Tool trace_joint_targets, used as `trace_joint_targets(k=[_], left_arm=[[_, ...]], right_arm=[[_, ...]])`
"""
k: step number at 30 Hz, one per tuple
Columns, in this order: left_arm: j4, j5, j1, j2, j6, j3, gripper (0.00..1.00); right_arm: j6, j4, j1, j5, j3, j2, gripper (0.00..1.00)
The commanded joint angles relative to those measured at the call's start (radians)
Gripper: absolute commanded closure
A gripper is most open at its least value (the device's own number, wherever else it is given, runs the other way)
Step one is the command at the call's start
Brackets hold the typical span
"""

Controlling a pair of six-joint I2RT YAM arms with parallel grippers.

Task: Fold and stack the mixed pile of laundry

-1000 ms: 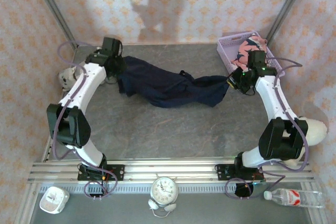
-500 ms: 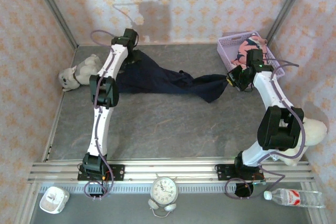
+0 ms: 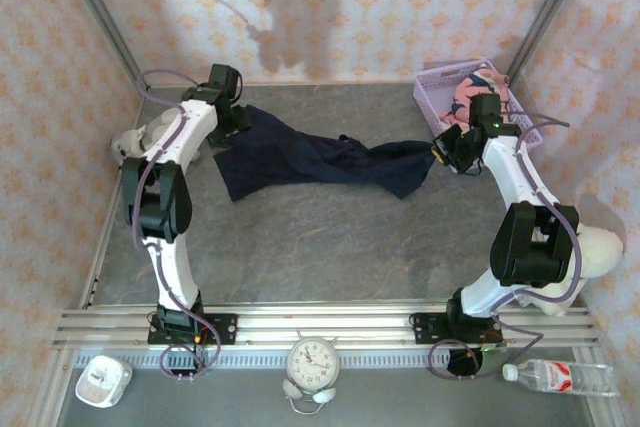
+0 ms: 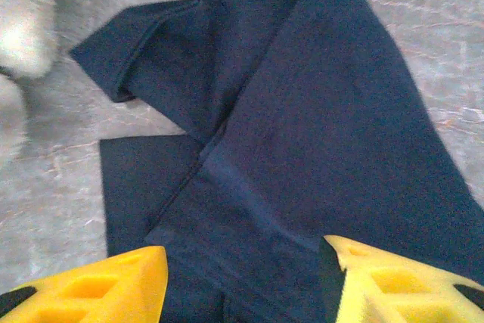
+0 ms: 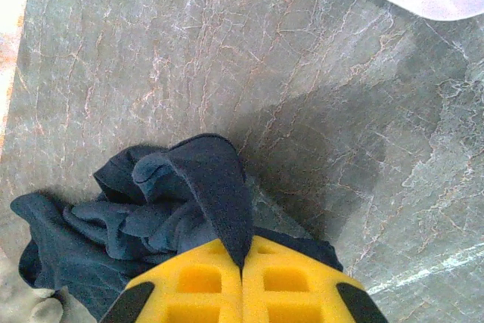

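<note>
Top cam: navy garment (image 3: 300,155) lies strung out L-to-R across the far half of the table (image 3: 320,247), w/ the left gripper (image 3: 232,119) over its L end and the right gripper (image 3: 446,153) at its R end; the pink garment (image 3: 465,99) sits in the basket (image 3: 435,75). L wrist cam: I see the left gripper (image 4: 242,285) w/ jaws apart and gripping nothing, the navy garment (image 4: 302,126) lying beneath, a white plush toy (image 4: 23,20) at the frame's L edge. R wrist cam: the right gripper (image 5: 242,266) is pinched tight on a fold of the navy garment (image 5: 174,209), w/ the basket (image 5: 423,1) rim near.

Top camera high, facing down; wrist cameras close, facing down; all share navy garment (image 3: 300,157).
</note>
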Motion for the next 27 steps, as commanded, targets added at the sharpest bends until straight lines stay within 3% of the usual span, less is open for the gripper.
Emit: trace_joint_targets(k=[1, 5, 13, 17, 21, 27], left_arm=[[0.049, 0.029, 0.009, 0.055, -0.041, -0.064, 0.45], [0.079, 0.046, 0.009, 0.062, -0.034, -0.125, 0.53], [0.086, 0.028, 0.011, 0.076, -0.05, -0.194, 0.57], [0.082, 0.014, 0.01, 0.091, -0.058, -0.197, 0.72], [0.05, 0.001, 0.018, 0.101, -0.059, -0.175, 1.0], [-0.023, 0.006, 0.025, 0.021, -0.044, -0.1, 1.0]], right_arm=[[-0.005, 0.0, -0.003, 0.032, -0.009, -0.016, 1.0], [-0.002, -0.001, -0.003, 0.041, -0.012, -0.014, 1.0], [-0.007, -0.005, -0.004, 0.049, -0.015, 0.001, 1.0], [-0.009, -0.004, -0.003, 0.048, -0.014, 0.009, 1.0], [-0.013, -0.004, -0.004, 0.045, -0.001, 0.018, 1.0], [-0.031, -0.017, -0.005, 0.055, 0.055, 0.027, 1.0]])
